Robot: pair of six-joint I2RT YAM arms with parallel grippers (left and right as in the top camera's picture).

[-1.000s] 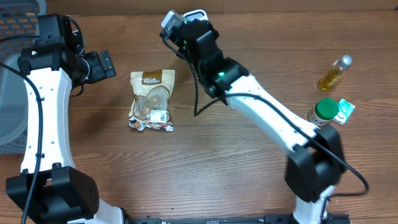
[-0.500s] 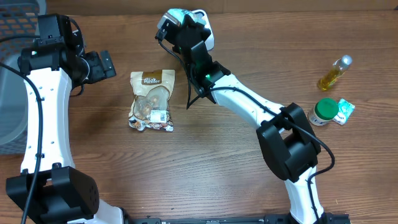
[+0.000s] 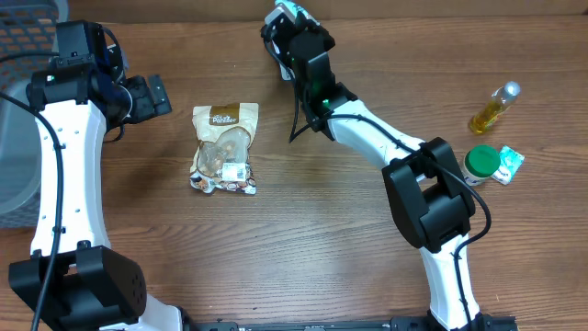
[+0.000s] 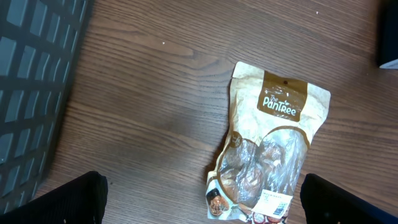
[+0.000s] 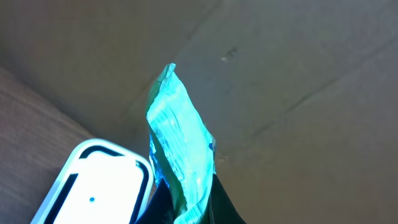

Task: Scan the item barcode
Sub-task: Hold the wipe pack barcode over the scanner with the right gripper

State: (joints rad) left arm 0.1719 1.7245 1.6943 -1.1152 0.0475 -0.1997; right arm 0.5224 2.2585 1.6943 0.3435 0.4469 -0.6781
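My right gripper (image 5: 186, 202) is shut on a thin teal packet (image 5: 180, 149), which stands upright between the dark fingers (image 5: 163, 200). A white scanner with a dark rim (image 5: 93, 186) lies just left of the packet. From overhead, the right gripper (image 3: 288, 20) is at the table's back edge and the arm covers the scanner. My left gripper (image 3: 152, 95) is open, with nothing between its fingertips (image 4: 74, 199). It hovers left of a tan snack bag (image 4: 268, 146) lying flat with a white barcode label (image 4: 274, 202).
A grey mesh basket (image 3: 16, 138) stands at the left edge. At the right are a yellow bottle (image 3: 494, 108), a green-lidded jar (image 3: 480, 164) and a small teal packet (image 3: 511, 163). A cardboard wall (image 5: 286, 74) rises behind the scanner.
The right wrist has swung right and toward the back edge, carrying the teal packet over the scanner, which is now covered from overhead. The left arm and snack bag have not moved.
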